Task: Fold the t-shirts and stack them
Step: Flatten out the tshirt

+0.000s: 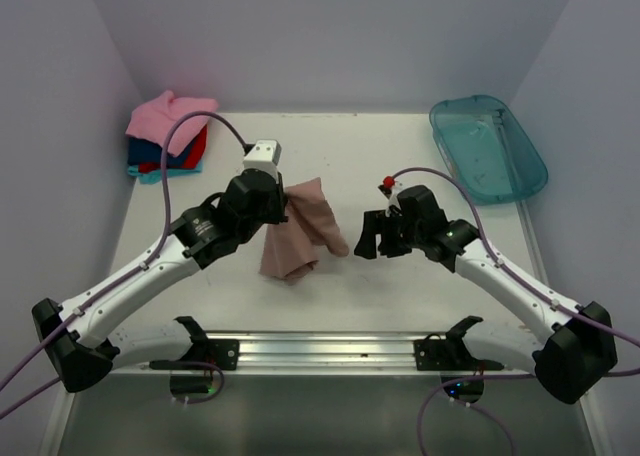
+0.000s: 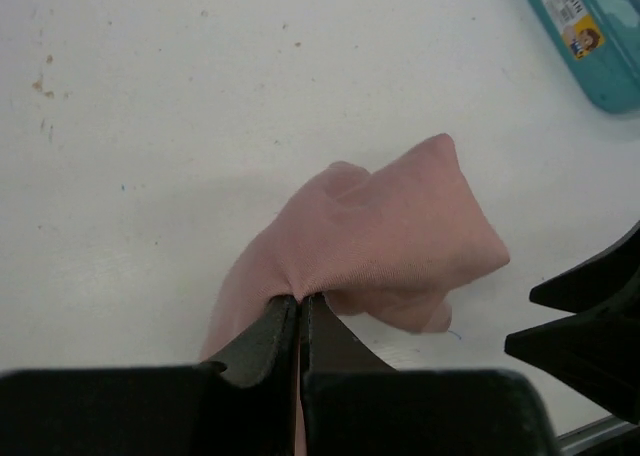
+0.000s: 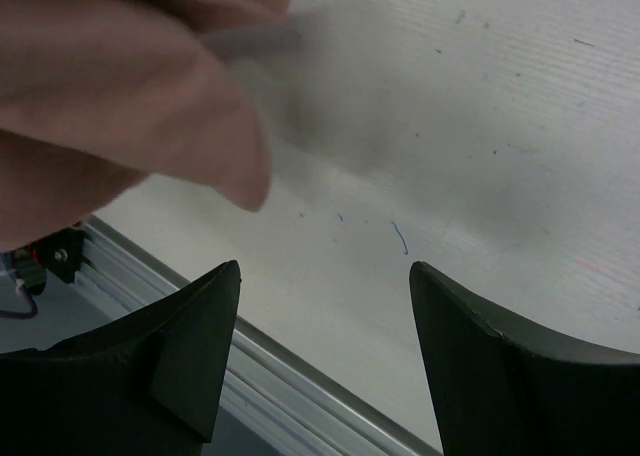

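Item: dusty pink-brown short-sleeved t-shirt (image 1: 300,231), unfolded and bunched, hanging mid-worktop from the left gripper (image 2: 300,314), whose fingers (image 2: 262,344) are pressed together on a pinch of fabric; the lower end appears to touch the white worktop (image 1: 400,296); print not visible. Item: right gripper (image 3: 325,276), just beside the cloth on its right, fingers (image 3: 190,346) spread with nothing between them, a fold of fabric hanging above and to their left in the right wrist view. Item: stack of folded bright pink, red, blue and teal t-shirts (image 1: 168,136), far left corner, well apart. Item: translucent teal plastic tub (image 1: 487,148), far right. Step judged in hand: opening out the bunched garment before folding; not yet flat. Next move likely calls for the left fingers to open and let the cloth fall, still bunched, onto the worktop.
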